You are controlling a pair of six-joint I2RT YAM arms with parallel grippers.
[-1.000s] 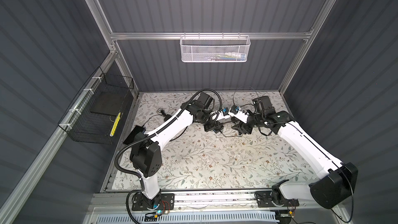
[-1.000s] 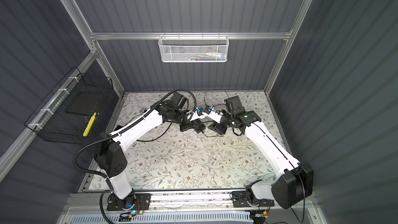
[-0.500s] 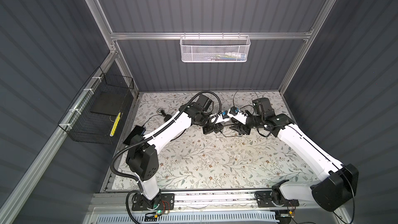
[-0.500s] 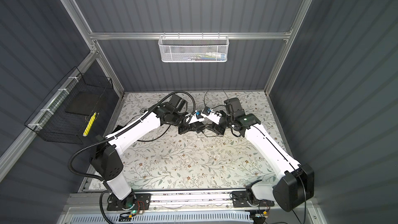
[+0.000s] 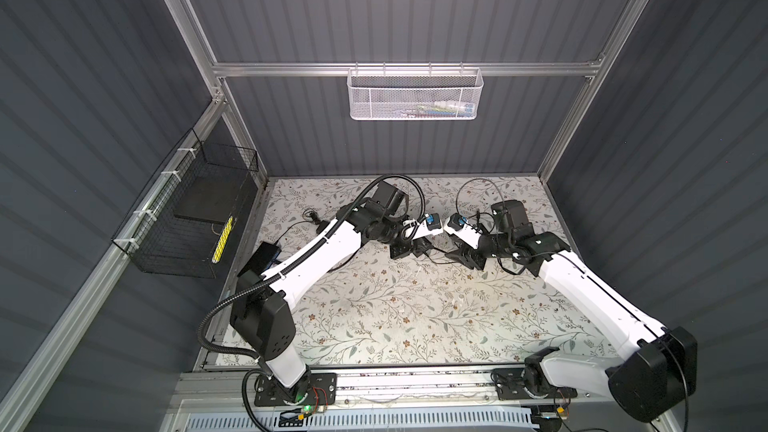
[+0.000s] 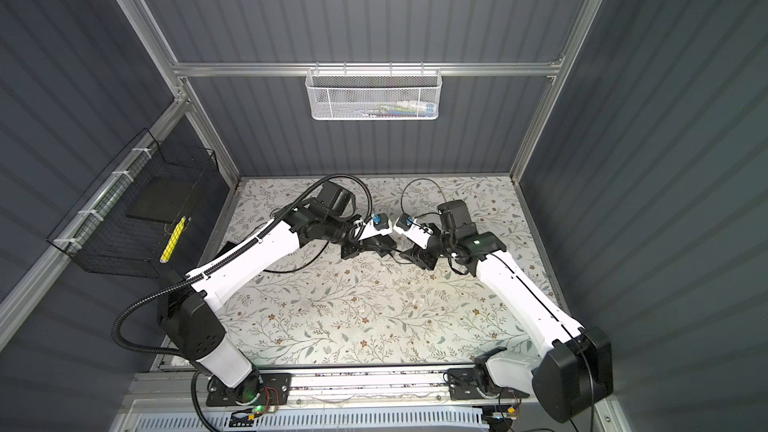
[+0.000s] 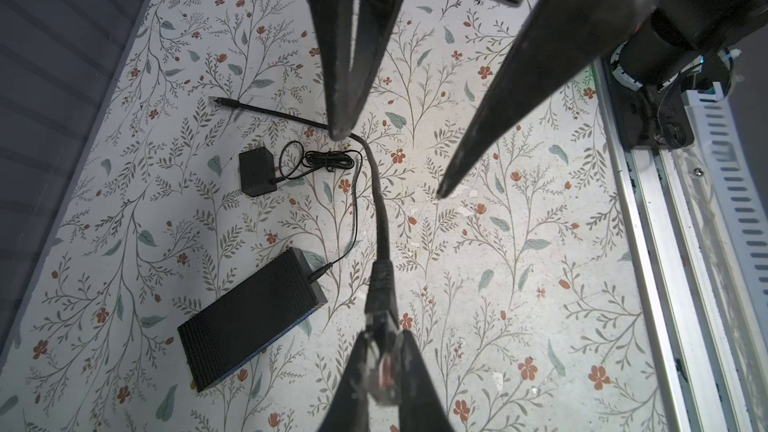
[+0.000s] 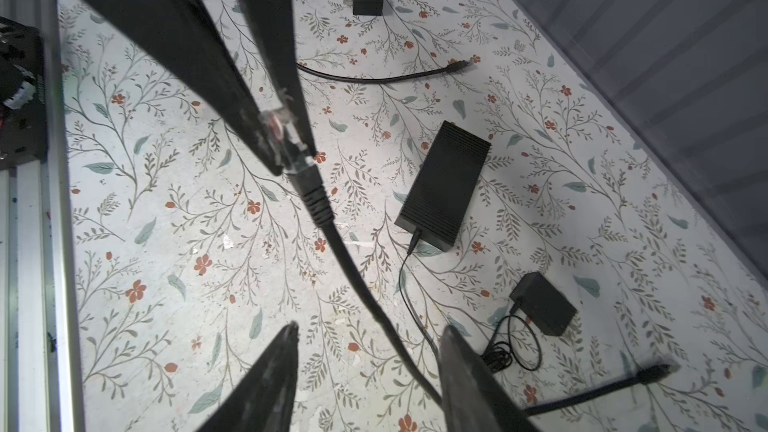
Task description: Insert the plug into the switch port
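Grips the clear Ethernet plug [image 8: 282,135] in the narrow left claw [image 7: 383,337], straddles its black cable [image 8: 353,268] with the wide right claw [image 8: 370,328], apart from the network switch [image 7: 249,317] lying flat on the bench [image 7: 519,263].

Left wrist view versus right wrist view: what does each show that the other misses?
Left wrist only: the blue edge of the switch box. Right wrist only: a second power adapter and a second loose cable end. Both: the left gripper shut on the plug, its cable passing through the open right gripper, and the switch box lying on the table.
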